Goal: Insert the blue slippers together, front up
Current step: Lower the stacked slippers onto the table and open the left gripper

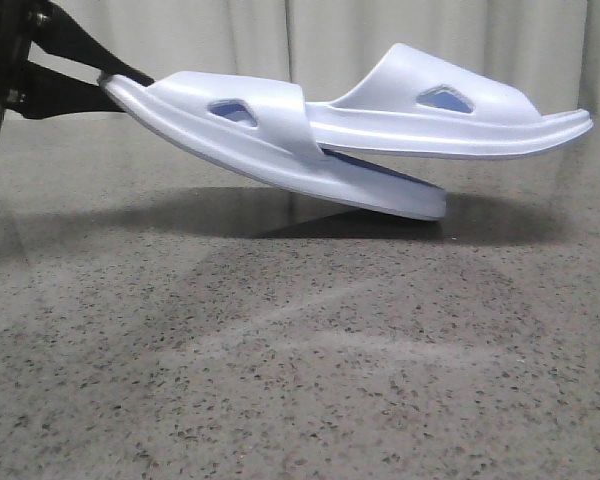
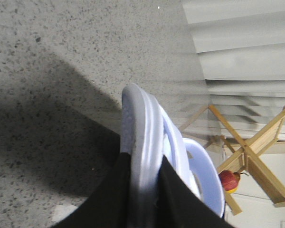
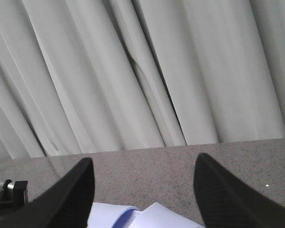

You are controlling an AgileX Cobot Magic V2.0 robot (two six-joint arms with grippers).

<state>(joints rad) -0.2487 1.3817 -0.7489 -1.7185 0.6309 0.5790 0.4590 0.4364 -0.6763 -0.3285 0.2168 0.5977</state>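
Above the speckled table (image 1: 300, 380), left gripper (image 2: 145, 190) clamps nested blue slippers (image 1: 360, 140) — right gripper (image 3: 142, 190) spread, curtain (image 1: 310, 35) behind.

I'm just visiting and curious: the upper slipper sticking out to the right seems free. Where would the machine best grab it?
Probably at the upper slipper's free right end, coming in from the right. That flat sole edge juts out clear of the table, thin enough to pinch. The left tool already pinches the lower slipper at its far left end; the right tool is open.

Count's pretty short here: two blue slippers (image 1: 380, 130), two grippers, left (image 1: 105, 80) and right (image 3: 142, 190), and one speckled table (image 1: 300, 350).
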